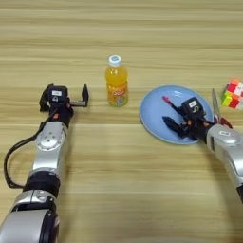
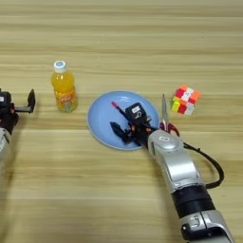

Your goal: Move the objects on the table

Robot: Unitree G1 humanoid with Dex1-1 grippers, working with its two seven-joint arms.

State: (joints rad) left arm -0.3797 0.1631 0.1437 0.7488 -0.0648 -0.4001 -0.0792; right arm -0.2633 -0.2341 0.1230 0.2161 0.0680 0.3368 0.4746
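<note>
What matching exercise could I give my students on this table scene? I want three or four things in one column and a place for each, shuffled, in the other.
Things:
1. orange-drink bottle
2. puzzle cube
3. pen
4. scissors

Places:
A. lying on the blue plate, at the right gripper
B. standing between the left gripper and the plate
C. furthest to the right on the table
D. on the table between the plate and the cube

Pairs: 1-B, 2-C, 3-A, 4-D
</note>
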